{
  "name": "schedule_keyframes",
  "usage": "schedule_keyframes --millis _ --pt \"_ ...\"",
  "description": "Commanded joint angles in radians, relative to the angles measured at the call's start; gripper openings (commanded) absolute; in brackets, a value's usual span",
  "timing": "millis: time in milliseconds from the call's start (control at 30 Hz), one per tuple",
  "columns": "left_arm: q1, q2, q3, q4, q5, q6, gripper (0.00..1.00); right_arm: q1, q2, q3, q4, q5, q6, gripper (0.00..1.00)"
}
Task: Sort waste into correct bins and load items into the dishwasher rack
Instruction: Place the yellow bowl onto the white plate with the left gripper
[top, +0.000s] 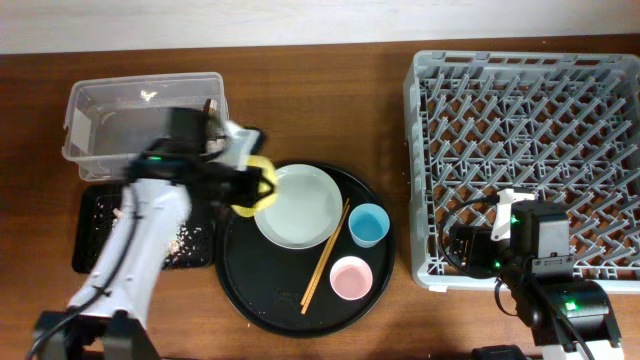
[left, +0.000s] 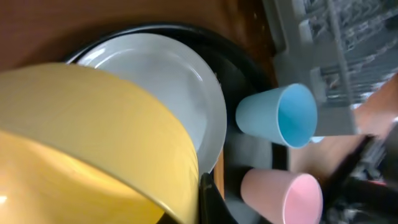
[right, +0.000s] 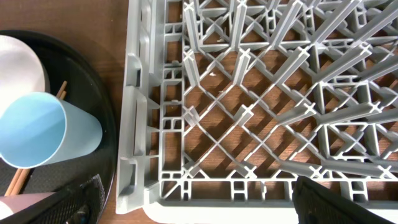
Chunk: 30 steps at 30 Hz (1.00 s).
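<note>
My left gripper (top: 238, 186) is shut on the small yellow bowl (top: 260, 168) and holds it tilted over the left edge of the pale grey-green plate (top: 303, 208). In the left wrist view the bowl (left: 93, 137) fills the left, with the plate (left: 161, 81) behind it. The blue cup (top: 368, 225) and the pink cup (top: 350, 278) stand on the round tray, with the chopsticks (top: 325, 256) beside them. My right gripper (top: 470, 246) is open and empty over the front left corner of the dishwasher rack (top: 530, 110). Brownish scraps (top: 183, 238) lie in the shallow black tray (top: 92, 235). No tissues or wrapper show.
The clear tub (top: 100, 105) stands at the back left, just behind my left arm. The large round black tray (top: 250, 290) holds the dishes in the middle. The rack (right: 249, 112) fills the right wrist view, with the blue cup (right: 43, 130) at its left.
</note>
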<state>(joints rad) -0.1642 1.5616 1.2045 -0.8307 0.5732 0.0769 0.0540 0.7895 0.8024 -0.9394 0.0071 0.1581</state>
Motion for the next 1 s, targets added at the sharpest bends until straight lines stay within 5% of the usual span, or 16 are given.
schedule_keyframes --millis 0,233,667,967 --pt "-0.135 0.016 0.010 0.057 -0.186 -0.089 0.04 0.004 -0.001 0.021 0.000 -0.003 0.008 0.98" --pt "-0.318 0.148 0.010 0.146 -0.286 -0.089 0.07 0.004 -0.001 0.021 -0.005 -0.003 0.008 0.99" --pt "-0.337 0.185 0.037 0.151 -0.279 -0.089 0.29 0.004 -0.001 0.021 -0.005 -0.002 0.008 0.98" --pt "-0.345 0.172 0.152 0.072 -0.046 -0.088 0.43 0.004 -0.001 0.021 -0.004 -0.002 0.008 0.98"
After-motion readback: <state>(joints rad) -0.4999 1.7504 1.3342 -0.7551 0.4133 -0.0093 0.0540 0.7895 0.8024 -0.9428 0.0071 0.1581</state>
